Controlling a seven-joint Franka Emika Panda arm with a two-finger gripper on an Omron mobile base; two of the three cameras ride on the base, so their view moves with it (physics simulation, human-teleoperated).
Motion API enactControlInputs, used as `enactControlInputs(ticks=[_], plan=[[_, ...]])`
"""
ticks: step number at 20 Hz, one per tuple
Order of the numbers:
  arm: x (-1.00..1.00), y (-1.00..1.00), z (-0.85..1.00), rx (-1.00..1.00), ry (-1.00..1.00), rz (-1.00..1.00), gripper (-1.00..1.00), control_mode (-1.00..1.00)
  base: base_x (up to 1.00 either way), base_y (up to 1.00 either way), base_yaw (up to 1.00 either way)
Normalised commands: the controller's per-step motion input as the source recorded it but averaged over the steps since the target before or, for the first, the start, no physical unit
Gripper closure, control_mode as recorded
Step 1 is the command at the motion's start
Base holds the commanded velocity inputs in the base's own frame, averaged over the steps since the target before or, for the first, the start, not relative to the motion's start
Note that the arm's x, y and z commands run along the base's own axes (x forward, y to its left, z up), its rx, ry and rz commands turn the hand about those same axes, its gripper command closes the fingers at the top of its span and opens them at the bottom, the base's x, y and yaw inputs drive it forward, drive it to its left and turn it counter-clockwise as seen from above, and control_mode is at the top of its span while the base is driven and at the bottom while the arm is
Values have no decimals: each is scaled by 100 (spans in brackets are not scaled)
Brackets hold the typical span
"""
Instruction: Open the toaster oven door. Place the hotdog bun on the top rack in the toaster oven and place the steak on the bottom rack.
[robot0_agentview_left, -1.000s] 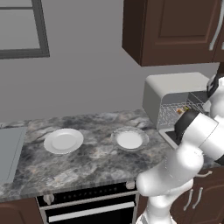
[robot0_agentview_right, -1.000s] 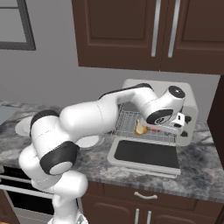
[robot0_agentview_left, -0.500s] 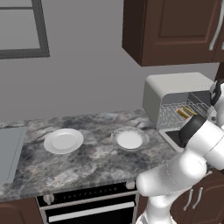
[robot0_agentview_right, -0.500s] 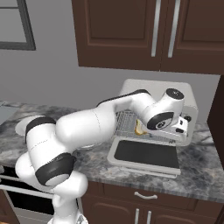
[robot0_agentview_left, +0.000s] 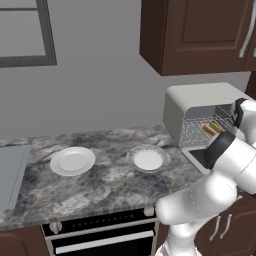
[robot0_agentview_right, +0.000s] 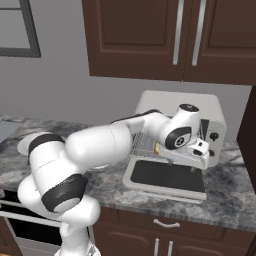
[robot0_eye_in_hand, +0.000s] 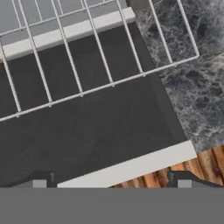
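The light grey toaster oven (robot0_agentview_left: 200, 100) (robot0_agentview_right: 180, 102) stands at the counter's right end. Its door (robot0_agentview_right: 167, 175) (robot0_agentview_left: 197, 156) (robot0_eye_in_hand: 87, 131) lies folded down flat, dark glass up. Inside, the golden hotdog bun (robot0_agentview_left: 211, 128) (robot0_agentview_right: 156, 148) rests on a wire rack (robot0_agentview_left: 195, 132) (robot0_eye_in_hand: 100, 65); I cannot tell which level that rack is. My gripper (robot0_agentview_right: 198, 162) (robot0_eye_in_hand: 111, 183) hangs open over the door's front right part, nothing between its fingertips (robot0_eye_in_hand: 39, 183). The steak is out of view.
Two white plates (robot0_agentview_left: 72, 161) (robot0_agentview_left: 147, 160) sit on the marble counter (robot0_agentview_left: 110, 185) (robot0_eye_in_hand: 205, 87) left of the oven. Dark cabinets (robot0_agentview_right: 170, 35) hang above. A black built-in oven (robot0_agentview_left: 100, 237) is below the counter, and wooden floor (robot0_eye_in_hand: 201, 166) lies beyond the door's edge.
The hand has drawn back from the oven mouth and sunk a little over the open door. Its jaws stay wide. The bun rests on the rack as before.
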Motion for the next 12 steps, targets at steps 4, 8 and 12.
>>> enactControlInputs(ticks=[4,8,12], plan=[[-4,-1,-14,0,15,-9,-100,-100,0,0,0],[-9,0,-21,0,16,-10,-100,-100,0,0,0],[-1,1,-30,0,7,-15,-100,-100,0,0,0]])
